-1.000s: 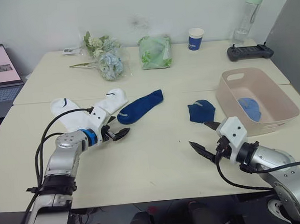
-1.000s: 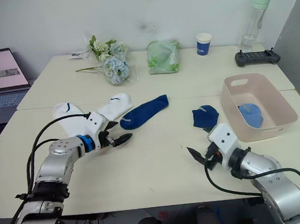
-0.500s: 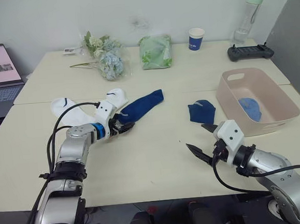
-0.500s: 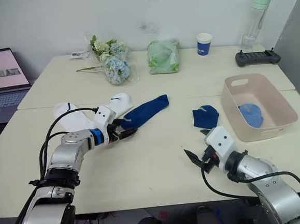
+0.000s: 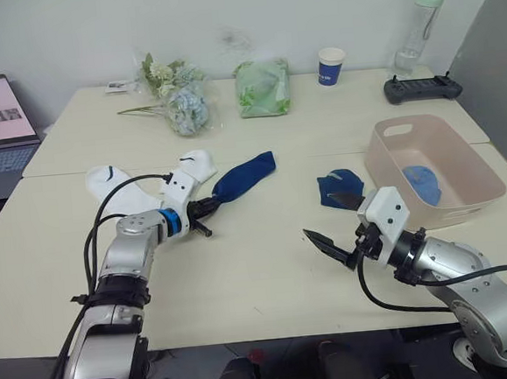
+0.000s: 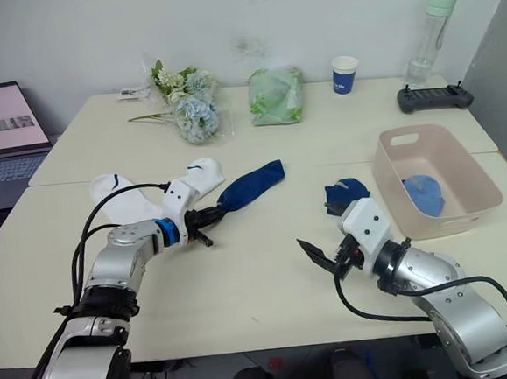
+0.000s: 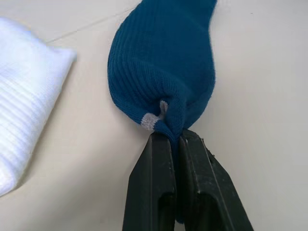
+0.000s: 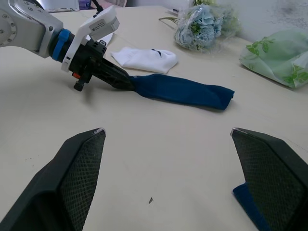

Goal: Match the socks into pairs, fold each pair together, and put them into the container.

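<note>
The pale table (image 5: 268,267) carries the whole job, and the biggest task thing on it, the pink container (image 5: 435,171), sits at the robot's right with a light blue bundle (image 5: 421,182) already lying inside — so one pair looks finished. What has changed within the last second is on the left: the left gripper (image 7: 175,139), which a second ago hung spread just short of the long navy sock (image 5: 242,176), has reached its near end and now has its fingers pressed together on a bunch of the knit by the grey-marked edge, the rest of the sock trailing flat on the table away from it. The sock's near end has narrowed and drawn toward the gripper since then, which suggests that the cloth is truly caught. The right gripper (image 5: 334,226) has meanwhile edged inward toward the table's middle; its fingers stand spread wide and hold nothing, with the second navy sock (image 5: 339,187) lying crumpled just beside the container, close behind it. The two white socks (image 5: 135,186) lie untouched next to the left arm, one of them close beside the held navy sock. In my judgement one sock of the navy pair is now in hand: the gripped sock needs carrying across to its mate — soft knit may slip or drag — before folding, and the white pair comes after.
</note>
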Controlling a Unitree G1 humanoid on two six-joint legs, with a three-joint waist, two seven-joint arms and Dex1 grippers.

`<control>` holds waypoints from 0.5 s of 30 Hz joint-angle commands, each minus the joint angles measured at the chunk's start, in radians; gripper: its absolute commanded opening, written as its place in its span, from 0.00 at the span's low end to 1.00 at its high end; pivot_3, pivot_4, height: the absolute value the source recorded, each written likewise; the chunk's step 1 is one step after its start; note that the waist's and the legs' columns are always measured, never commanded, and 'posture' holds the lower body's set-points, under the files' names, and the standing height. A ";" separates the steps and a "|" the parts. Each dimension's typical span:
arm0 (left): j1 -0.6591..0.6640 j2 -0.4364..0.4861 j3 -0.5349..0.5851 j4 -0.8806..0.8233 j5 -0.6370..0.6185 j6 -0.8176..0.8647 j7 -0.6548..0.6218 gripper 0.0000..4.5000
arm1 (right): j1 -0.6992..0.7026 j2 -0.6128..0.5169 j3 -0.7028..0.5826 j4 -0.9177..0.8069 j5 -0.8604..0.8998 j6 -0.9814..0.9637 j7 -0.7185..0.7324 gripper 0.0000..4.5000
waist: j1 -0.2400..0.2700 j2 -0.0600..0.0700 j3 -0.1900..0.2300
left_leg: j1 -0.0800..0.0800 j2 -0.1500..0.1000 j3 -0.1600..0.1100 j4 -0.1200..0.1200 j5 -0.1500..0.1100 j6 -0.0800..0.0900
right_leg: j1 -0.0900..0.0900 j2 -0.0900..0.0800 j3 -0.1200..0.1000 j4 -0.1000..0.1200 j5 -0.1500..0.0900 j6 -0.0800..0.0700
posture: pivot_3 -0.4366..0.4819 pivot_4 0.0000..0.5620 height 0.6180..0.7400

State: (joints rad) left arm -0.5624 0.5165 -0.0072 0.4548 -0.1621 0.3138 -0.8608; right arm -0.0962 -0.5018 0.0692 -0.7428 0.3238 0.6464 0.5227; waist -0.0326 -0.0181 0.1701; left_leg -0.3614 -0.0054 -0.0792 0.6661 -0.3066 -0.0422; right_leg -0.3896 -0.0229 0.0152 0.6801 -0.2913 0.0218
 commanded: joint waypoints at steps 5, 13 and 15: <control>0.325 0.156 -0.002 -0.434 -0.096 0.024 -0.191 0.00 | -0.053 -0.007 -0.018 -0.035 0.045 0.028 0.002 1.00 | 0.000 0.000 0.000 | 0.000 0.001 0.000 -0.002 0.000 0.000 | -0.001 -0.001 0.001 -0.001 0.000 0.000 | 0.48 0.27 1.00; 0.619 0.296 0.081 -0.597 -0.136 -0.025 -0.254 0.00 | -0.103 -0.023 0.012 0.004 0.056 0.045 0.028 1.00 | 0.003 0.000 0.000 | 0.001 0.001 0.000 -0.002 0.000 0.000 | 0.000 -0.001 0.000 -0.001 0.000 0.000 | 0.48 0.27 1.00; 0.649 0.314 0.111 -0.564 -0.114 -0.100 -0.249 0.00 | -0.126 -0.030 0.038 0.027 0.042 0.054 0.029 1.00 | 0.000 0.001 0.000 | 0.001 0.001 0.000 -0.002 0.000 0.000 | 0.000 -0.001 0.000 -0.001 0.000 0.000 | 0.48 0.27 1.00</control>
State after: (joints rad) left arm 0.0650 0.8071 0.0723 -0.1351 -0.3018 0.2544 -1.1060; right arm -0.2015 -0.5271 0.0961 -0.7112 0.3726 0.6994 0.5461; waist -0.0326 -0.0176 0.1700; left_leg -0.3596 -0.0041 -0.0788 0.6639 -0.3068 -0.0419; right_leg -0.3893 -0.0240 0.0154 0.6796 -0.2914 0.0214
